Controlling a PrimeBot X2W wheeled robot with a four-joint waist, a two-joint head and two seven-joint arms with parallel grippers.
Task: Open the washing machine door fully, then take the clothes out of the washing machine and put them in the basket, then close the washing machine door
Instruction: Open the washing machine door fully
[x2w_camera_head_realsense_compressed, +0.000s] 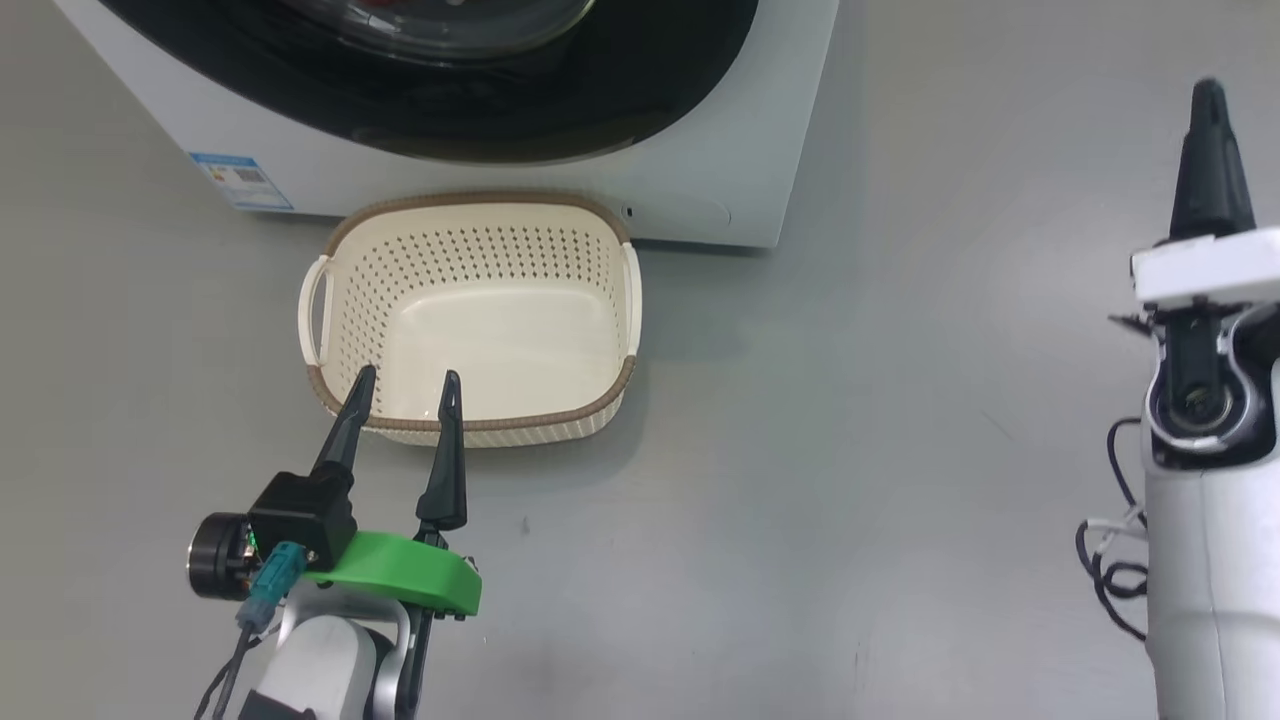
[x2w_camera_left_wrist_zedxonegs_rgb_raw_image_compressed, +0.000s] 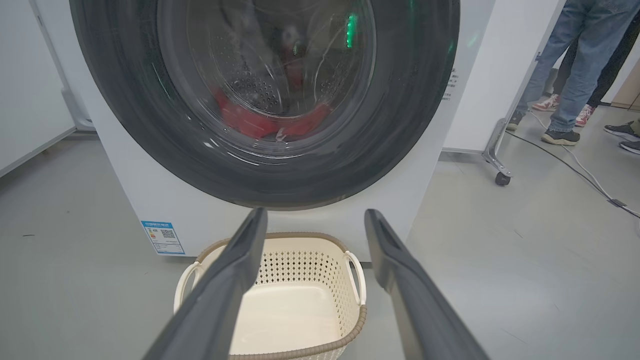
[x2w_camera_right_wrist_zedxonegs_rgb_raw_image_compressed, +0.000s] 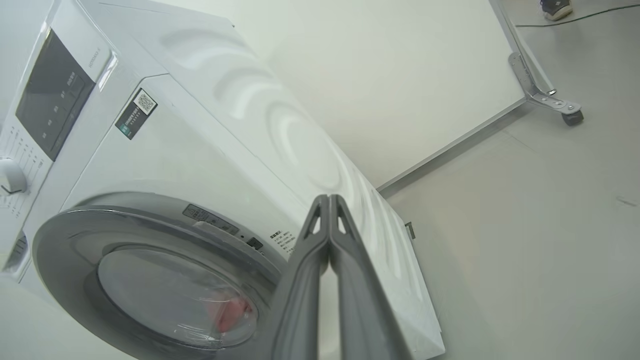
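The washing machine (x2w_camera_head_realsense_compressed: 700, 170) stands ahead, and its door (x2w_camera_left_wrist_zedxonegs_rgb_raw_image_compressed: 130, 120) with the glossy black rim lies flat against the front. Behind the glass bowl lie the red clothes (x2w_camera_left_wrist_zedxonegs_rgb_raw_image_compressed: 250, 120), also seen through the door in the right wrist view (x2w_camera_right_wrist_zedxonegs_rgb_raw_image_compressed: 232, 310). The cream basket (x2w_camera_head_realsense_compressed: 480, 255) sits on the floor right before the machine, with nothing in it. My left gripper (x2w_camera_head_realsense_compressed: 408, 380) hangs open over the basket's near rim, holding nothing. My right gripper (x2w_camera_head_realsense_compressed: 1208, 110) is off to the right of the machine, shut with its fingers (x2w_camera_right_wrist_zedxonegs_rgb_raw_image_compressed: 322, 235) pressed together and nothing between them.
A blue label (x2w_camera_head_realsense_compressed: 240, 180) marks the machine's lower left front. White panels on a wheeled stand (x2w_camera_left_wrist_zedxonegs_rgb_raw_image_compressed: 500, 175) stand to the right. People's legs and shoes (x2w_camera_left_wrist_zedxonegs_rgb_raw_image_compressed: 565, 75) show beyond it, with cables (x2w_camera_left_wrist_zedxonegs_rgb_raw_image_compressed: 575, 160) on the grey floor.
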